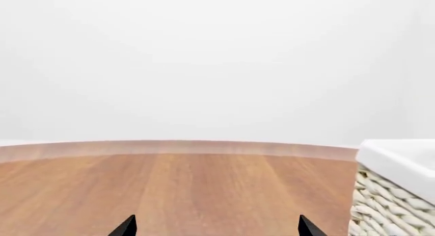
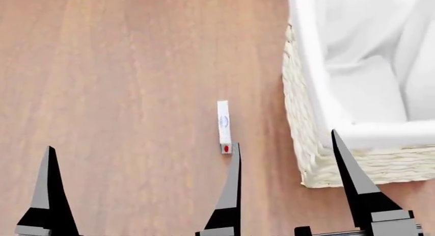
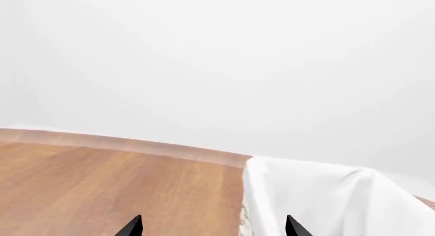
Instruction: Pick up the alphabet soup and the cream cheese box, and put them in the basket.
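The cream cheese box (image 2: 223, 125) shows as a thin white strip on the wooden table, its red dot at the near end. The basket (image 2: 299, 108), woven wicker with a white cloth lining, stands to the box's right. My right gripper (image 2: 284, 139) is open; one fingertip is just beside the box's near end and the other is over the basket's near rim. In the right wrist view the right gripper (image 3: 212, 230) straddles the basket (image 3: 306, 195) edge. My left gripper (image 1: 217, 230) is open over bare table, with the basket (image 1: 390, 195) off to one side. The alphabet soup is out of view.
The wooden table (image 2: 122, 93) stretches left of the box, and its far edge (image 1: 177, 147) meets a plain white background. One left finger (image 2: 49, 185) shows at the lower left of the head view.
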Robot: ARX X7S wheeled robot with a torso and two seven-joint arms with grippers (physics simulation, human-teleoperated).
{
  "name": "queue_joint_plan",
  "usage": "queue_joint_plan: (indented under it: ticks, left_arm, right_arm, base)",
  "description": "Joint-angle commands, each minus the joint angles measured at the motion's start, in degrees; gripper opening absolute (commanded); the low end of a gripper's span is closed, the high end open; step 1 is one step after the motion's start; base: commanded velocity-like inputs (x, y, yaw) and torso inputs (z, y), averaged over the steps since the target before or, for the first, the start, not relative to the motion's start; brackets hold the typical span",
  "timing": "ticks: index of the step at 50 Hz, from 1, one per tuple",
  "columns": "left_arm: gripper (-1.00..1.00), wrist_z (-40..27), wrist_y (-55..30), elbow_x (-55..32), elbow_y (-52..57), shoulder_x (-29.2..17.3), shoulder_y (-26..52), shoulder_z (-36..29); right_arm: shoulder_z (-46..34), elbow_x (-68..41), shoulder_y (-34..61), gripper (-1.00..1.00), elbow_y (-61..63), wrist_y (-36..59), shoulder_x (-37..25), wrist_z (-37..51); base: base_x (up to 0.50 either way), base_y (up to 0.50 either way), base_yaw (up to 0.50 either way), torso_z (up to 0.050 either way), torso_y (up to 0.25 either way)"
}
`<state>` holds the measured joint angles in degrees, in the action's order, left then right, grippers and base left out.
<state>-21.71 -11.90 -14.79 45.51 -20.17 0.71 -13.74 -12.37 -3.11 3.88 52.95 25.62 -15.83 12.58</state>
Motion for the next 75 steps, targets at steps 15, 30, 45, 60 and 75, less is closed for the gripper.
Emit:
queue_joint_plan:
  ticks: [15, 30, 45, 60, 75]
  left_arm:
    - [1.0, -0.77, 0.13, -0.37, 0.16, -0.52, -0.02, -0.29]
    - [1.0, -0.94, 0.67, -0.83, -0.58, -0.67, 0.07, -0.42]
    - [1.0, -1.01, 1.11, -1.28, -0.94, -0.9, 0.3, -0.6]
    - [1.0, -1.26, 1.18, -1.32, -1.17, -1.11, 0.51, -0.93]
    - [1.0, -1.67, 1.27, -1.71, -1.23, -1.39, 0.39, -0.77]
  right_arm:
    - [-0.4, -0.79, -0.06, 1.0, 0.1, -0.21, -0.77, 0.82]
    - [-0.98, -0.74, 0.79, 1.0, 0.32, 0.93, -1.13, 1.45]
    - [-1.22, -0.86, 0.95, 1.0, 0.47, 1.37, -1.69, 1.94]
    - [-1.36, -1.22, 0.82, 1.0, -0.37, 0.38, -2.11, 2.28]
    - [-1.49, -1.64, 0.99, 1.0, 0.16, 0.85, -2.41, 2.79]
  base:
    - [0.0, 0.0, -0.15, 0.0, 0.0]
    - [0.0, 0.0, -0.15, 0.0, 0.0]
    - [0.0, 0.0, -0.15, 0.0, 0.0]
    - [0.0, 0.0, -0.17, 0.0, 0.0]
    - [0.0, 0.0, -0.18, 0.0, 0.0]
